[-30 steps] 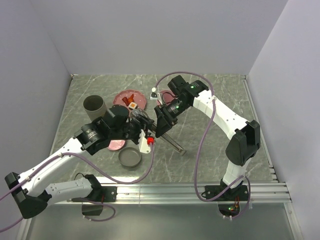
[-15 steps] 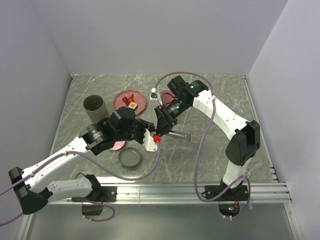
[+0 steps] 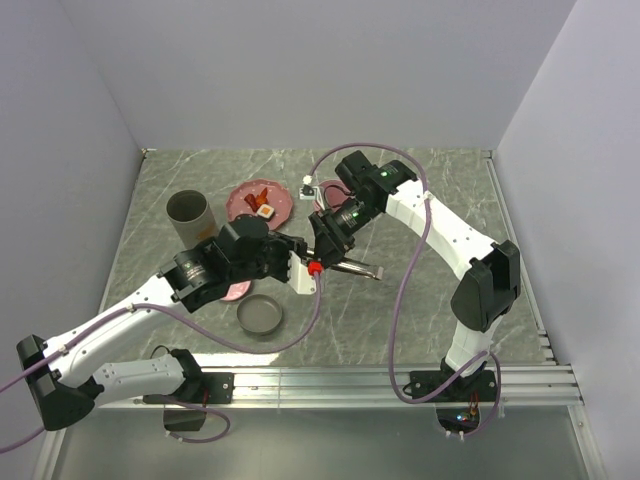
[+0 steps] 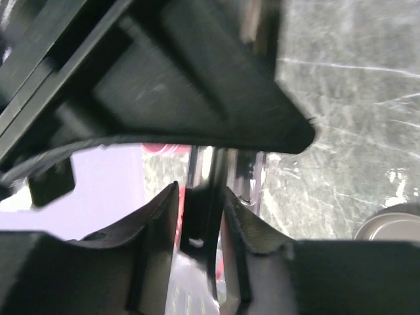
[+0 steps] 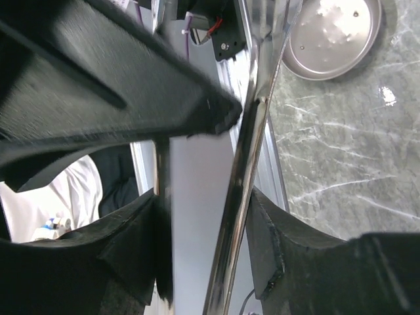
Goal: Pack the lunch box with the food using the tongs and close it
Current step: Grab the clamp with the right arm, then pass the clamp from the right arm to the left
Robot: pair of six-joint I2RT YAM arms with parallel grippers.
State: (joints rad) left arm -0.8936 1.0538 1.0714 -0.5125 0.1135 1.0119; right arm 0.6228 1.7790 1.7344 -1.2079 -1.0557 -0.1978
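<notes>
Since the earlier view, we see the tongs (image 3: 358, 270) swung from a slant toward the near edge to lie almost level, free end pointing right, and the left gripper (image 4: 200, 220) has stayed beside the right gripper (image 5: 203, 223) over the middle of the counter (image 3: 360, 330). In the right wrist view both slim arms of the tongs run between the fingers, one against each pad, so we read this gripper as closed on them at a middling width. In the left wrist view the fingers stand narrow, with the dark slender bars of the tongs pinched between the pads. The food (image 3: 265, 211), red-orange strips and a white cube with an orange top, lies on the pink plate (image 3: 238, 200) farther back, apart from both grippers. A round grey dish (image 3: 262, 316) sits by the left arm
</notes>
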